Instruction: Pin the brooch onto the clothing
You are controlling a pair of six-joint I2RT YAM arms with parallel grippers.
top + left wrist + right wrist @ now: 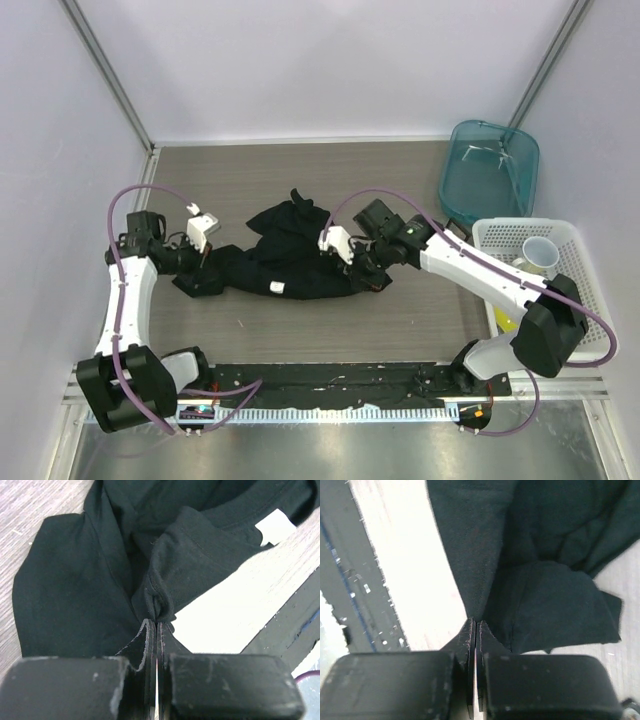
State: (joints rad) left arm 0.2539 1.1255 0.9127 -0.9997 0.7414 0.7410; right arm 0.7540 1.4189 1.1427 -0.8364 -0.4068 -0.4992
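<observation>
Left end effector (156,626) and right end effector (475,625) pinch clothing (290,262) (bunched).

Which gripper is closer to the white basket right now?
Right. The right gripper pinches the T-shirt at the end toward the white basket; the left gripper pinches the opposite end, with the whole shirt between it and the basket.

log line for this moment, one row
left gripper: pinching black T-shirt fold | right gripper: pinching its edge | brooch: not visible | shirt: bunched
</observation>
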